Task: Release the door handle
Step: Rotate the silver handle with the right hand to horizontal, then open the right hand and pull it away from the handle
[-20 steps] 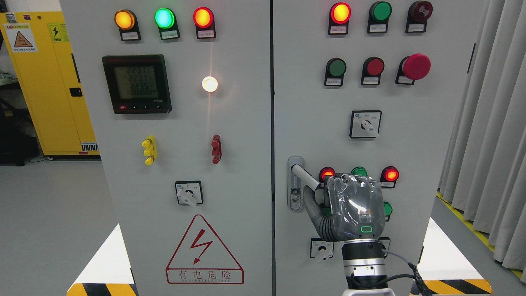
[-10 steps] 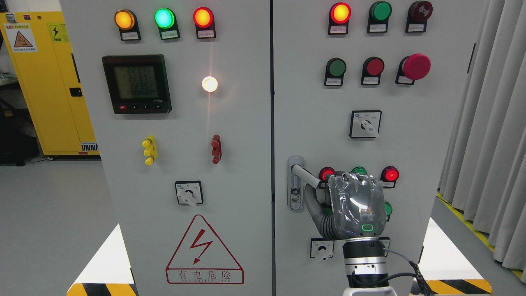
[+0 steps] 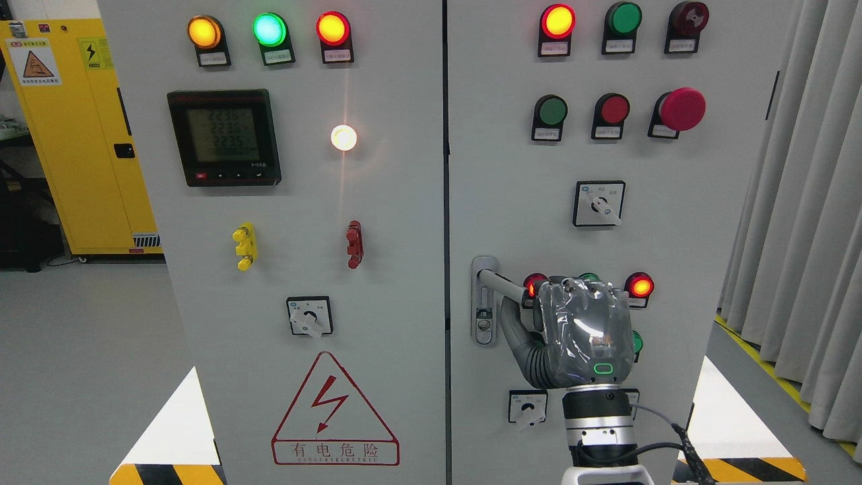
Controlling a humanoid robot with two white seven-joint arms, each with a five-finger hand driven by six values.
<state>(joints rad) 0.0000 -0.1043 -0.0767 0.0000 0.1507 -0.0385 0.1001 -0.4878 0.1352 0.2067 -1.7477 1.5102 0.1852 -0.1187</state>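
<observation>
The grey door handle (image 3: 502, 283) sits on the right cabinet door (image 3: 512, 202), pivoted on its lock plate (image 3: 483, 316) and slanting slightly down to the right. My right hand (image 3: 584, 333), grey and wrapped in clear film, comes up from the bottom edge. Its fingers are curled beside the handle's free end and its thumb (image 3: 515, 330) lies under the handle. The handle's end is in view, just left of the curled fingers. My left hand is out of view.
The right door carries lamps and buttons around the hand, a red lamp (image 3: 638, 285) and a rotary switch (image 3: 527, 407) closest. The left door (image 3: 404, 269) has a meter (image 3: 224, 137). A yellow cabinet (image 3: 74, 135) stands far left, and grey curtains (image 3: 801, 236) hang on the right.
The handle has swung up, from a steeper downward slant to nearer level. My right hand has risen a little with it and stays closed, with its thumb under the handle.
</observation>
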